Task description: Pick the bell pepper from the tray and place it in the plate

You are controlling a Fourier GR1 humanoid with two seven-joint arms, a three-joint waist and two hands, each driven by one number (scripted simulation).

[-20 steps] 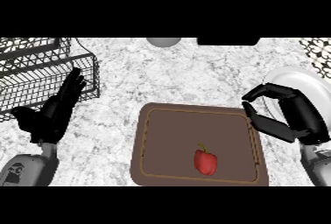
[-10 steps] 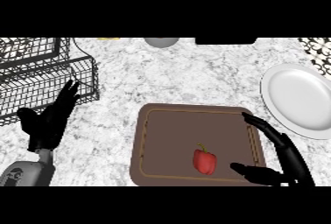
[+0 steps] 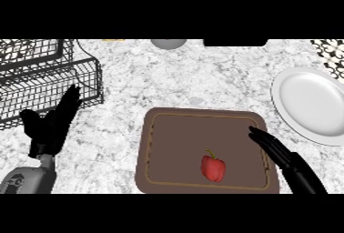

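Pepper [image 3: 214,168] lies lower centre, stem up-frame, just left of right hand [image 3: 285,157]; fingers straight, holding nothing. Nearer hand: right.

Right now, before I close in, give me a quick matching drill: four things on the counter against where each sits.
Things:
1. bell pepper
2. plate
3. left hand
4. right hand

Places:
A. over the tray's right rim, fingers straight
B. on the counter, right of the tray
C. on the tray, near its front edge
D. open beside the wire basket, at the view's left

Pairs: 1-C, 2-B, 3-D, 4-A
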